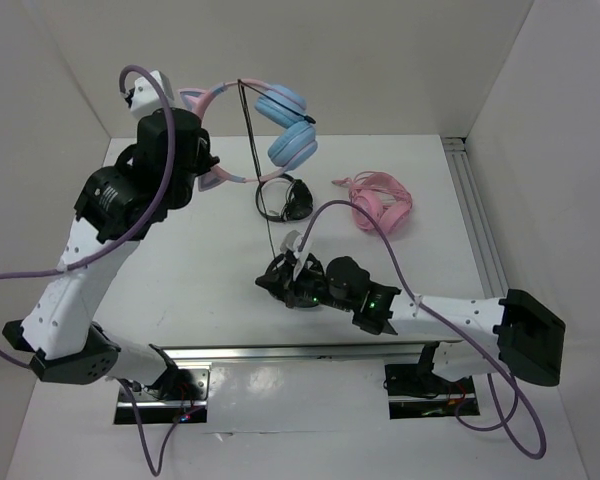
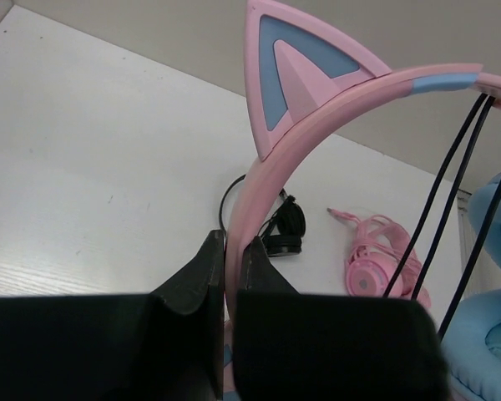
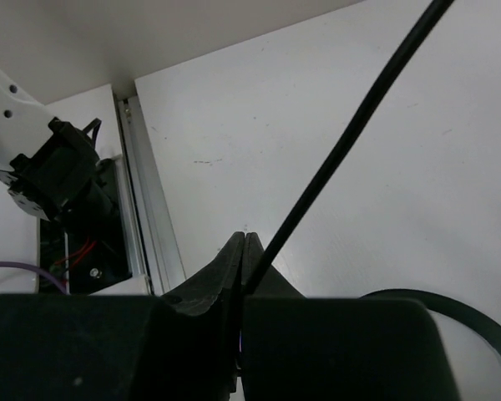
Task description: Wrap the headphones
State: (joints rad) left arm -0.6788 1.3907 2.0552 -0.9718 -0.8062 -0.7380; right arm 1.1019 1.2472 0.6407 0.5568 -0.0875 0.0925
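Note:
The headphones hang in the air at the back: pink cat-ear headband (image 1: 206,98), two light blue ear cups (image 1: 288,125), and a thin dark cable (image 1: 257,160) running taut from the band's top down toward the table. My left gripper (image 1: 210,163) is shut on the headband, which passes between its jaws in the left wrist view (image 2: 232,242), just below a cat ear (image 2: 288,71). My right gripper (image 1: 280,272) sits well above the table and is shut on the cable (image 3: 351,134), which leaves its closed fingertips (image 3: 245,238) slanting up and to the right.
Small black headphones (image 1: 284,198) lie on the table under the raised pair. All-pink cat-ear headphones (image 1: 380,205) lie to their right. A metal rail (image 1: 475,215) runs along the table's right edge, and white walls enclose the back and sides.

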